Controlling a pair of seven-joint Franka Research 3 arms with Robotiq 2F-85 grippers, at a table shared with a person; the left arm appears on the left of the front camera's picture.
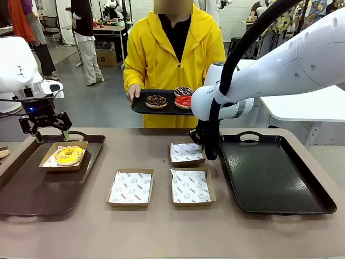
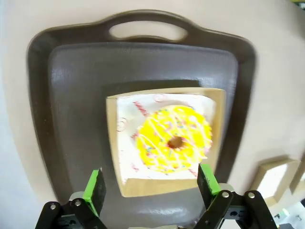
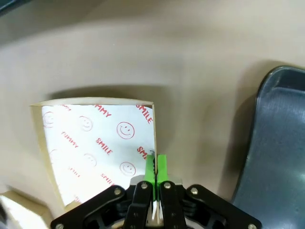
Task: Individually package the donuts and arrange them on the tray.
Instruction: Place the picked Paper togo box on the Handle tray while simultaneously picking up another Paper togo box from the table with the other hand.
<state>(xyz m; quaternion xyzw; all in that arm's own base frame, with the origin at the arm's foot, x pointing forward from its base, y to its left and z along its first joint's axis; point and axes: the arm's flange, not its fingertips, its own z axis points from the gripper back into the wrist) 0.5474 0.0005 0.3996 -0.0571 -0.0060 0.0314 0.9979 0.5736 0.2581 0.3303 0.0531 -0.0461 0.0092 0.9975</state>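
The yellow-iced donut (image 1: 68, 155) (image 2: 174, 138) lies in a paper-lined cardboard box (image 2: 217, 124) on the left dark tray (image 1: 32, 189). My left gripper (image 1: 46, 132) (image 2: 151, 186) hangs open just above that box's edge, with nothing between its fingers. A person across the table holds a small black tray (image 1: 141, 106) carrying the chocolate donut (image 1: 156, 100), the purple donut (image 1: 184, 91) and the red donut (image 1: 184, 101). My right gripper (image 1: 207, 148) (image 3: 153, 164) is shut on the right wall of an empty lined box (image 1: 186, 152) (image 3: 95, 143) beside the right tray.
Two more empty lined boxes (image 1: 131, 187) (image 1: 192, 186) sit side by side at the table's middle front. The right dark tray (image 1: 275, 172) (image 3: 281, 143) holds nothing. The left tray's handle (image 2: 147, 31) lies beyond the donut box.
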